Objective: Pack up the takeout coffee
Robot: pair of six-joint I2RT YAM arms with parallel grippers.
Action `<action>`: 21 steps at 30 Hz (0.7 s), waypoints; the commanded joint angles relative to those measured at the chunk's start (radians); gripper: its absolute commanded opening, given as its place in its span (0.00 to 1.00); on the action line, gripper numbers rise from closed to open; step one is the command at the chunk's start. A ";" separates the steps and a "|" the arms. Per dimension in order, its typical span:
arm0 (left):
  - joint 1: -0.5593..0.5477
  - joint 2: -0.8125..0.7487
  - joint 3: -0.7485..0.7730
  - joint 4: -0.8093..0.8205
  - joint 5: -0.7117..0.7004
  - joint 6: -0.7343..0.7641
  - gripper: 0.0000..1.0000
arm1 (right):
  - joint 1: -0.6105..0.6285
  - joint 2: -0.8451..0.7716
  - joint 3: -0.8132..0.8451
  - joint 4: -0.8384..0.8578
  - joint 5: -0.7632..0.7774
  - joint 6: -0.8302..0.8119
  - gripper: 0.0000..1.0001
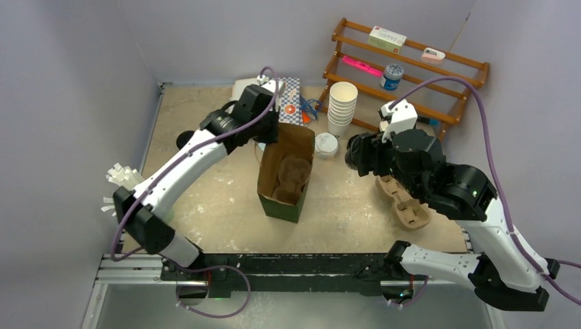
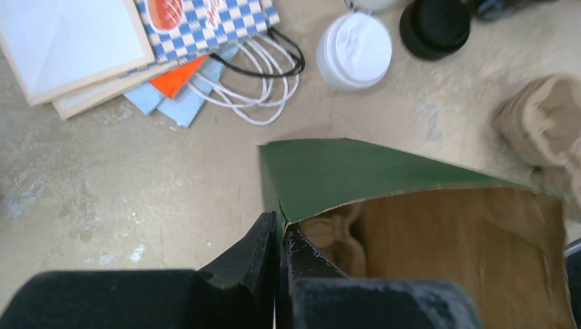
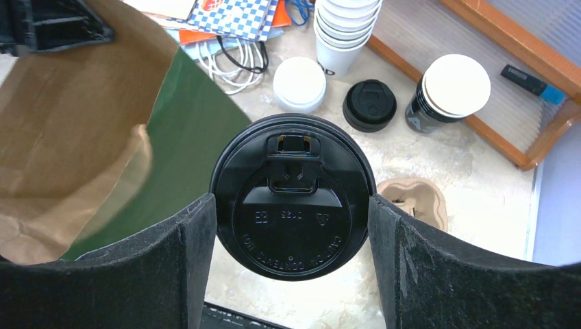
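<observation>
Takeout coffee held beside the paper bag
My right end effector grips the black-lidded cup just right of the bag's mouth; my left end effector is clamped on its rim

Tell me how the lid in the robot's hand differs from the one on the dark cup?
The held lid is black with a sip tab; the dark cup's lid is plain white. The right hand grips the black one; the white one sits untouched. Both are round.

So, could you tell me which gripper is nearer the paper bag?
Left: the left gripper pinches the paper bag's rim; the right gripper, holding a black-lidded cup, sits apart to its right.
</observation>
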 commanded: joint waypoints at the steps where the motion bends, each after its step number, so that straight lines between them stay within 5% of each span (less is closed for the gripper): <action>1: 0.000 -0.173 -0.102 0.209 -0.081 -0.149 0.00 | -0.001 0.036 -0.006 0.118 0.029 -0.061 0.66; 12: -0.027 -0.270 -0.256 0.433 -0.196 -0.331 0.00 | 0.000 0.106 -0.008 0.314 0.155 -0.077 0.61; 21: -0.079 -0.201 -0.051 0.034 -0.191 -0.674 0.00 | 0.000 0.066 0.086 0.207 0.120 -0.067 0.61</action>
